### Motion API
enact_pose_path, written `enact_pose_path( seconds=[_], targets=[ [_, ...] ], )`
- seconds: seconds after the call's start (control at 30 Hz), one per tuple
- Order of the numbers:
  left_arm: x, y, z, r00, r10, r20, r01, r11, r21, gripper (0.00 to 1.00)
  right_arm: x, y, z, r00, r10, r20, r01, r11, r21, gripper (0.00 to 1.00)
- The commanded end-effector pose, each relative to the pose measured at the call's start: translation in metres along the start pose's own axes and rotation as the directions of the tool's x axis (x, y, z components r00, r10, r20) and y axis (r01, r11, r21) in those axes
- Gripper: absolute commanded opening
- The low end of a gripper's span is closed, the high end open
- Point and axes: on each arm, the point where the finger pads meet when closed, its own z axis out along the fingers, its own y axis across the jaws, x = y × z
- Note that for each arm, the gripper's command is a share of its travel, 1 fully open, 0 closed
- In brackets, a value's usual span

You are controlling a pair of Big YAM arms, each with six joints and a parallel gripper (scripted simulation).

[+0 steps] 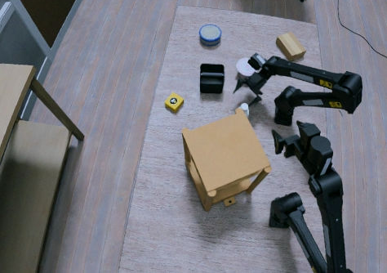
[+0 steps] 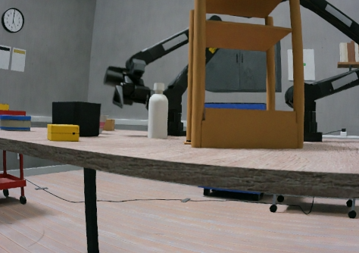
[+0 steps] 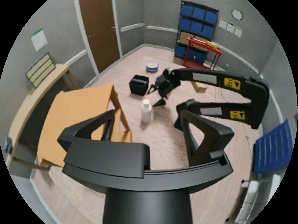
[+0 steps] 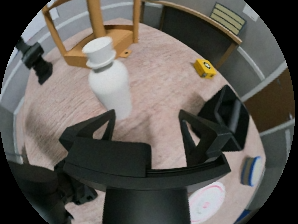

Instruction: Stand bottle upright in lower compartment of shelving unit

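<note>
Wide open, the black right gripper [image 1: 247,95] [image 2: 133,100] [image 4: 147,112], nearer than the left, faces the upright white plastic bottle [image 1: 244,108] [image 2: 157,116] [image 3: 146,112] [image 4: 111,86], offset towards the shelving.

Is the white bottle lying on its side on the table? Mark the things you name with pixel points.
No, in the exterior view the white bottle [image 1: 244,109] [image 2: 157,116] [image 3: 146,112] [image 4: 111,85] stands upright with its cap on top.
</note>
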Motion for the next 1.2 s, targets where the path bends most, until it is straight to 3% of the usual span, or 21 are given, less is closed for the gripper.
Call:
enact_pose_path(
  seconds=[0.0, 0.2, 0.87, 1.17],
  targets=[
    [-0.027, 0.001, -0.015, 0.999, 0.014, 0.031, -0.014, 1.000, 0.001, 1.00, 0.011, 0.033, 0.007, 0.999, 0.003, 0.041, 0.000, 0.997, -0.071, 0.97],
    [-0.023, -0.001, -0.015, 1.000, 0.019, 0.015, -0.019, 1.000, 0.012, 1.00, 0.013, 0.059, 0.019, 0.998, 0.037, 0.060, -0.028, 0.991, -0.134, 0.97],
    [-0.023, -0.001, -0.015, 1.000, 0.021, 0.014, -0.021, 1.000, 0.017, 1.00, 0.013, 0.058, 0.062, 0.999, 0.019, 0.050, -0.012, 0.991, -0.136, 0.97],
    [-0.023, -0.001, -0.015, 1.000, 0.021, 0.014, -0.021, 1.000, 0.017, 1.00, 0.005, 0.050, 0.066, 0.998, 0.021, 0.061, -0.013, 0.993, -0.120, 0.92]
  ],
)
